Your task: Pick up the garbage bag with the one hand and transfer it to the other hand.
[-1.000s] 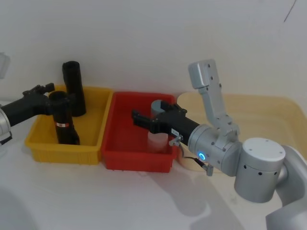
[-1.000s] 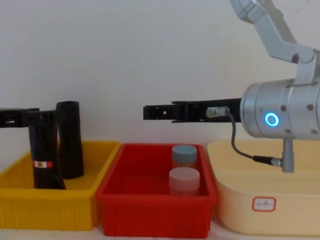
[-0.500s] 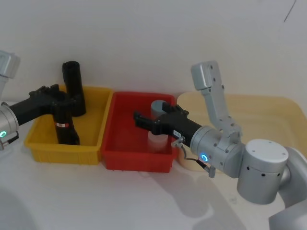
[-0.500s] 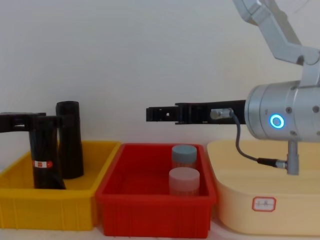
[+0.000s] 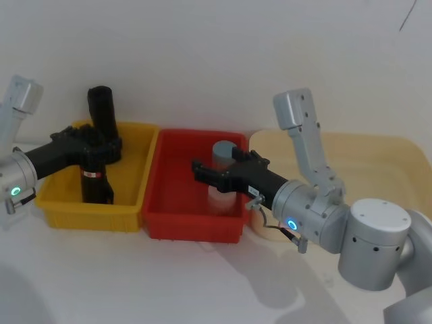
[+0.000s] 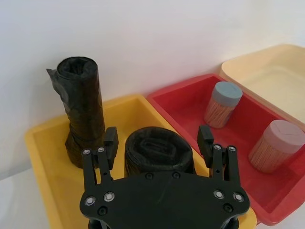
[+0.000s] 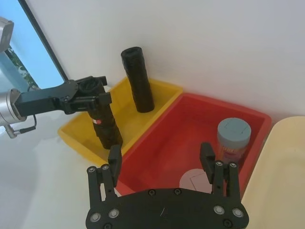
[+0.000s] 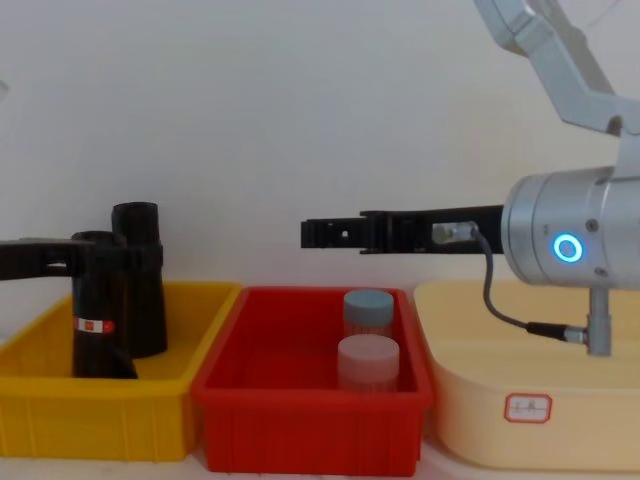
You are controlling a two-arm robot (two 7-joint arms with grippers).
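Tabletop (image 5: 169, 277): three bins (image 5: 64, 214), two rolls (image 5: 96, 190), two jars (image 5: 225, 152)

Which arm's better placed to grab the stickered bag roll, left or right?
Left. The left gripper straddles the garbage bag at its top in the yellow bin, open. The right gripper hangs open over the red bin, away from it.

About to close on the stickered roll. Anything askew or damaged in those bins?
Only the spare roll at the back of the yellow bin: a ragged flap of plastic sticks out at its top. The garbage bag stands upright inside the open left gripper; the right gripper hovers open over the red bin.
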